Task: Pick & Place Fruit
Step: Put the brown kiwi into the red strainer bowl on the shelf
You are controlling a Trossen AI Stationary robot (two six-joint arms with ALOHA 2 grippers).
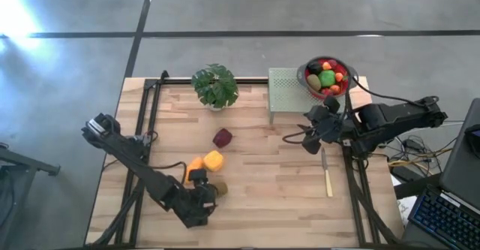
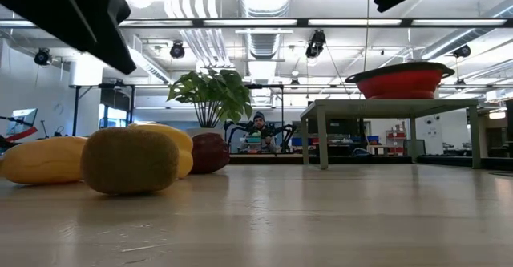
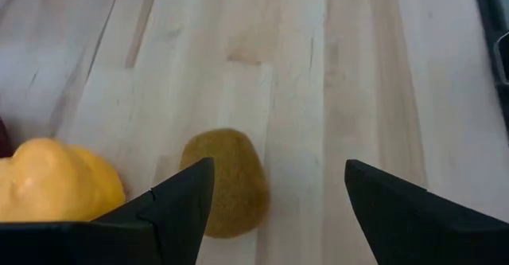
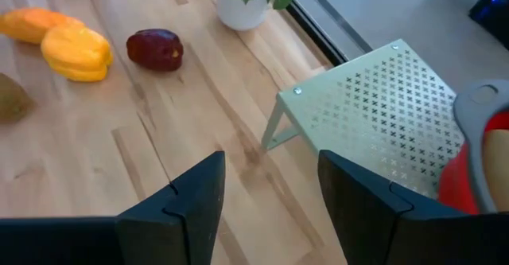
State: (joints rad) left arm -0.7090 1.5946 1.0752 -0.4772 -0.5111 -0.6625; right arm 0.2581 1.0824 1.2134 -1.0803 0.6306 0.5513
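Loose fruit lies on the wooden table: a brown kiwi [image 1: 220, 188], a yellow fruit [image 1: 214, 160], an orange fruit [image 1: 193, 167] and a maroon fruit [image 1: 223, 137]. My left gripper [image 1: 204, 197] hovers open near the table's front edge. The kiwi [image 3: 227, 181] lies just ahead of its fingers [image 3: 278, 169], close to one fingertip, and nothing is between them. My right gripper [image 1: 311, 139] is open and empty above the table's right half, near the green stand. In its wrist view [image 4: 270, 160] only bare wood shows between the fingers. More fruit fills a red bowl [image 1: 328, 76].
The red bowl [image 2: 401, 78] stands on a green perforated stand [image 1: 289, 92] at the far right. A potted plant [image 1: 215, 86] stands at the far middle. A slim knife [image 1: 327, 176] lies on the table to the right, below my right gripper.
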